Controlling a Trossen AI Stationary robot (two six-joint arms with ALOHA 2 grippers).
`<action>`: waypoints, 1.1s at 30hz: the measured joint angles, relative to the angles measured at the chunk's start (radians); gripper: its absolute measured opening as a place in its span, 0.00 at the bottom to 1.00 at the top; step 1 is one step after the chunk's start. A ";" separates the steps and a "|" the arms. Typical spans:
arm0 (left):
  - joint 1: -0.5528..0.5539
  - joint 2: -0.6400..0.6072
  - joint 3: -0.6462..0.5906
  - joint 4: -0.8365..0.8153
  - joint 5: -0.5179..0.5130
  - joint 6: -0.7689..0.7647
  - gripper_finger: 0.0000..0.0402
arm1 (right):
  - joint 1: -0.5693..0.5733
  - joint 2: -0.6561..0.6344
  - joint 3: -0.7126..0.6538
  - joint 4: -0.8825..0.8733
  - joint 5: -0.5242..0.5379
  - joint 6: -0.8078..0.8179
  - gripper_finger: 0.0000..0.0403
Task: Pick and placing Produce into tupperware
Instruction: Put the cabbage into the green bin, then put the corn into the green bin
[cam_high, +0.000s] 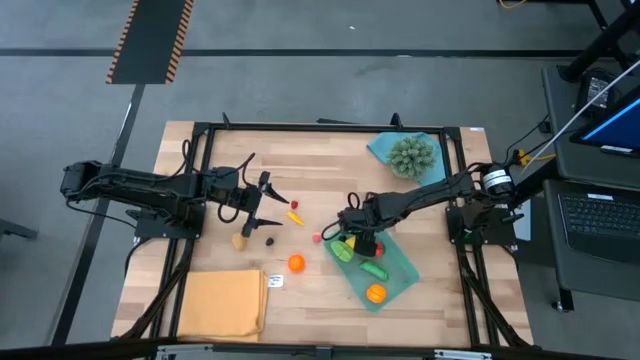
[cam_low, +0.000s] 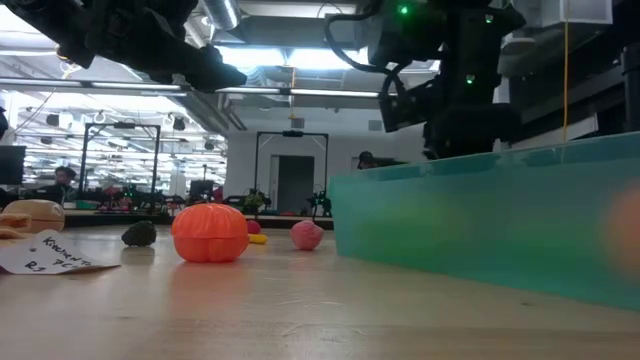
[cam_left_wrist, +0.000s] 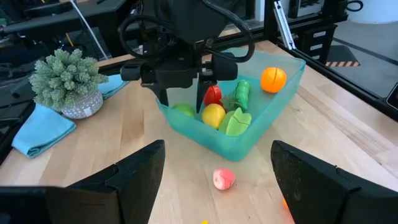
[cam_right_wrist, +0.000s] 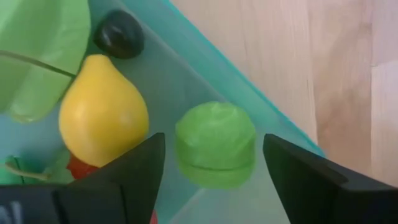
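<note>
while the left gripper (cam_high: 268, 206) hovers with fingers spread above the bare wood left of centre, loose produce lies near it: a tan piece (cam_high: 238, 240), a dark one (cam_high: 269, 240), an orange one (cam_high: 296, 263). right of these, the right gripper (cam_high: 352, 238) hangs, fingers apart, over the tupperware (cam_high: 402, 264), which holds a green piece (cam_right_wrist: 215, 145) and a yellow one (cam_right_wrist: 103, 112).

Teal tupperware (cam_high: 400, 268) holds several produce pieces (cam_left_wrist: 213, 115); others scattered on table.

Dark jointed arms, looping black cables, possibly matte black claw fingers (cam_left_wrist: 134, 174)
</note>
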 joint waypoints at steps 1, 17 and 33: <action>0.000 0.000 0.000 0.000 0.000 0.000 0.71 | 0.000 0.000 0.004 0.001 0.000 -0.012 0.68; 0.000 0.000 0.000 0.006 0.000 -0.016 0.71 | 0.021 -0.186 0.069 -0.028 0.003 -0.020 0.69; 0.000 0.000 0.000 0.010 0.000 -0.018 0.71 | 0.029 -0.324 0.046 0.178 0.003 -0.212 0.69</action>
